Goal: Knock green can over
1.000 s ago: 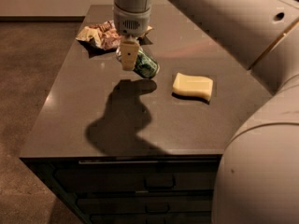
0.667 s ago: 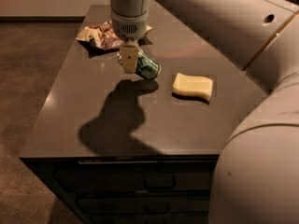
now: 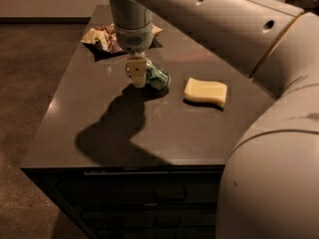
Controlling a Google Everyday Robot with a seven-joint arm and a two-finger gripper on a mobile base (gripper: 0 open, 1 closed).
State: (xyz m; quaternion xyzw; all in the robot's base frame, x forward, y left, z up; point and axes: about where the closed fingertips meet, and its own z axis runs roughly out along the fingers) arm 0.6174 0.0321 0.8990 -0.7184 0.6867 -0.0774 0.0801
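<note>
The cream gripper (image 3: 136, 74) hangs at nine o'clock of the green can (image 3: 158, 77), which has pale markings. The sponge (image 3: 205, 92) is pale yellow, the snack bag (image 3: 102, 37) brown-and-tan, and the tabletop (image 3: 99, 108) dark grey-brown.

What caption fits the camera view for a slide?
Pincer beside the green can lying tipped on the dark counter, sponge nearby.
</note>
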